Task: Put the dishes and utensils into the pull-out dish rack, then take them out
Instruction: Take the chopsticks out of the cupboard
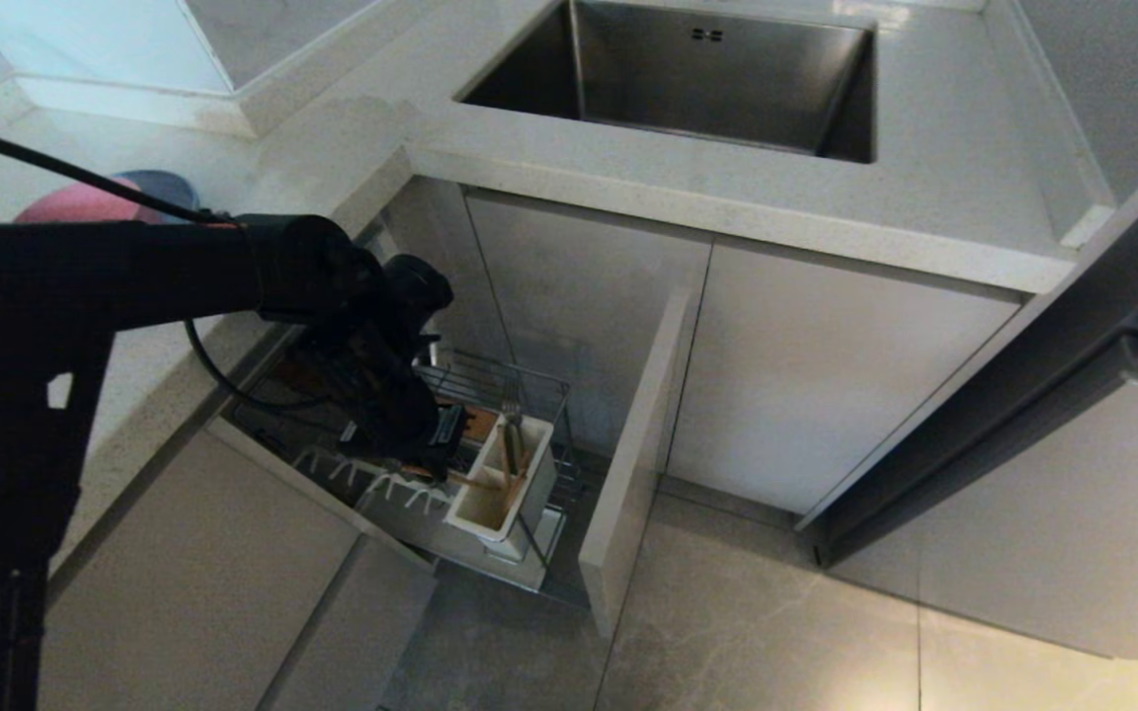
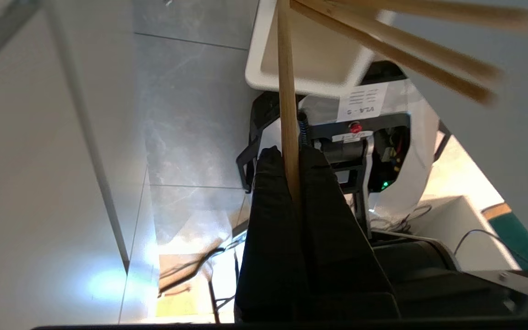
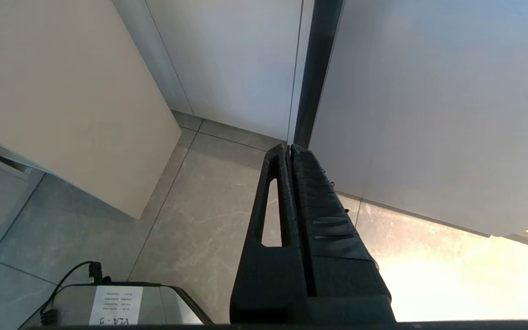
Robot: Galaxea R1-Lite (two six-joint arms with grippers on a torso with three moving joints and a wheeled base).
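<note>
The pull-out dish rack (image 1: 535, 379) stands drawn out under the counter, its beige panel front (image 1: 640, 444) to the right. My left gripper (image 1: 447, 450) reaches down into it beside the white utensil box (image 1: 496, 506) and is shut on a wooden chopstick (image 2: 287, 91), which runs from the fingertips (image 2: 271, 158) to the box (image 2: 310, 59). Another blurred chopstick (image 2: 397, 50) crosses above. A silver fork (image 1: 513, 423) stands in the box. I cannot make out the spoon. The pink bowl (image 1: 63, 205) and blue plate (image 1: 162, 182) sit on the counter behind my left arm.
White prongs (image 1: 371, 482) and the brown wooden strip (image 1: 476, 425) lie beside the gripper. The steel sink (image 1: 707, 79) is set in the counter above. My right gripper (image 3: 289, 147) hangs shut and empty over the grey floor by the cabinet doors, outside the head view.
</note>
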